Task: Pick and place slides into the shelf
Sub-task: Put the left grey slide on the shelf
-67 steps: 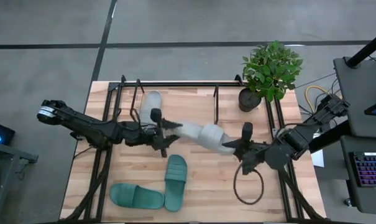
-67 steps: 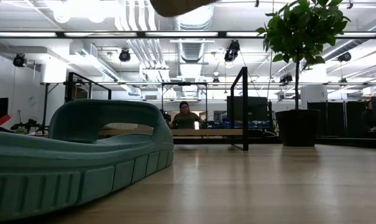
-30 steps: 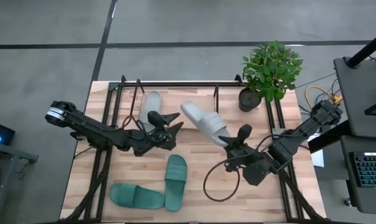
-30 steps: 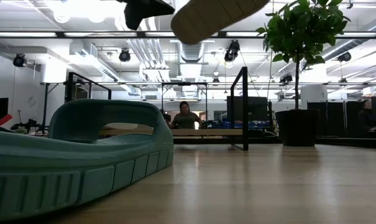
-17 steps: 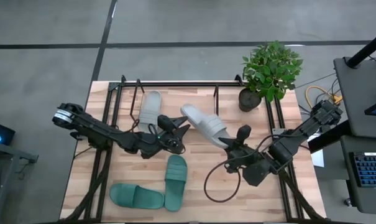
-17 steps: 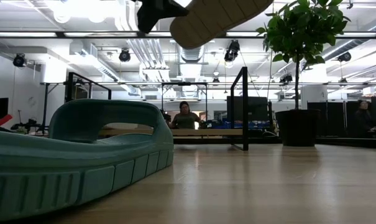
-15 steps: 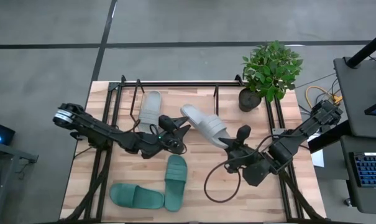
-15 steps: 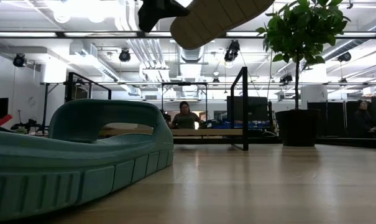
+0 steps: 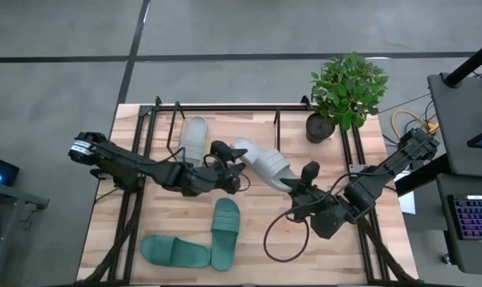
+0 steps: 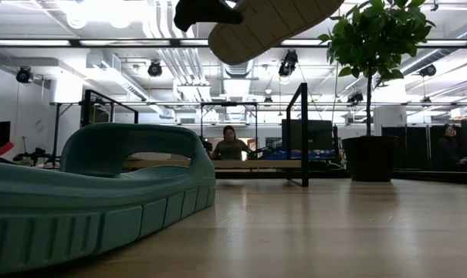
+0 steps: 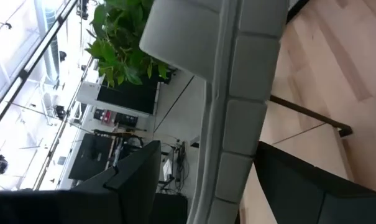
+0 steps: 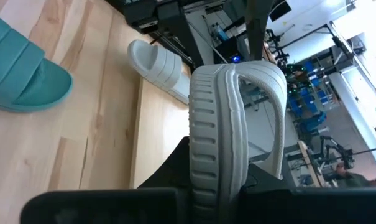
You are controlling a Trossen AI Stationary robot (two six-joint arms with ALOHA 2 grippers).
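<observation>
Light grey slide (image 9: 260, 163) held off the table between both arms, by the right end of the shelf (image 9: 225, 108), lying diagonally in the high view. Right gripper (image 9: 298, 190) is clamped on one end of it: in the right wrist view the ribbed sole edge and strap (image 12: 237, 124) sit squeezed between that arm's dark fingers. Left gripper (image 9: 230, 159) is at the other end, fingers spread either side of the sole edge (image 11: 234, 118) in the left wrist view (open around it, not clearly pinching). Low view shows the sole's underside (image 10: 272, 23) up at the top edge, well above the tabletop, a dark gripper part just beside it. Second light grey slide (image 9: 193, 137) lies flat on the shelf board toward its left end, also seen in the right wrist view (image 12: 158, 67). Two dark teal slides on the tabletop near the front: one (image 9: 225, 233) pointing toward the shelf, the other (image 9: 174, 252) lying crosswise, touching it. Potted plant (image 9: 346, 92) at the shelf's right end. A person (image 10: 231, 144) sits in the room far behind.
</observation>
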